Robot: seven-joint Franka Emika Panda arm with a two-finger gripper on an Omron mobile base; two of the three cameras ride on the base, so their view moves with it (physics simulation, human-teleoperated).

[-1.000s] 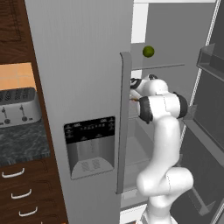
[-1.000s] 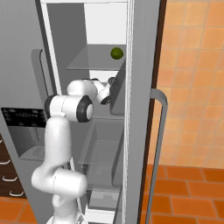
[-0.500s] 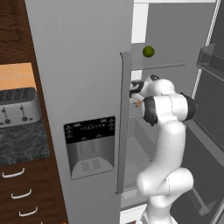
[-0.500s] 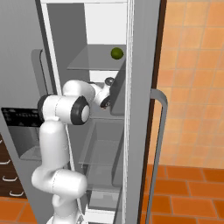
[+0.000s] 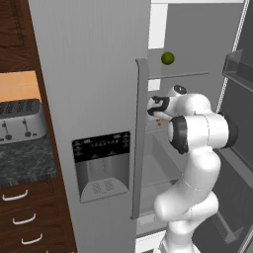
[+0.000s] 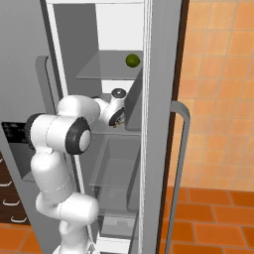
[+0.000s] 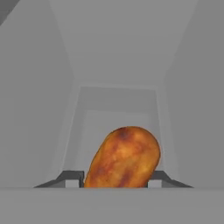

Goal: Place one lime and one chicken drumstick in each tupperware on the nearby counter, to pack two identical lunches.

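Observation:
In the hand view a golden-brown chicken drumstick (image 7: 124, 157) is held in my gripper (image 7: 114, 178), which has a dark fingertip pressed against each of its sides, shut on it. From the base cameras the gripper (image 5: 154, 106) (image 6: 118, 118) reaches into the open fridge at its middle shelf. One shelf higher sits a green lime (image 5: 167, 58) (image 6: 132, 60), above the hand. The dark marbled counter (image 5: 20, 163) is at the far left. The tupperware is out of view.
The shut grey fridge door (image 5: 89, 99) with its long handle (image 5: 141, 138) and dispenser panel (image 5: 101, 165) stands just left of the arm. The open door (image 6: 163, 99) with its shelf bin (image 5: 237, 69) is on the right. A silver toaster (image 5: 20, 118) stands on the counter.
The fingers have stayed shut on the drumstick. The hand has drawn back slightly towards the fridge's opening; the lime has not moved.

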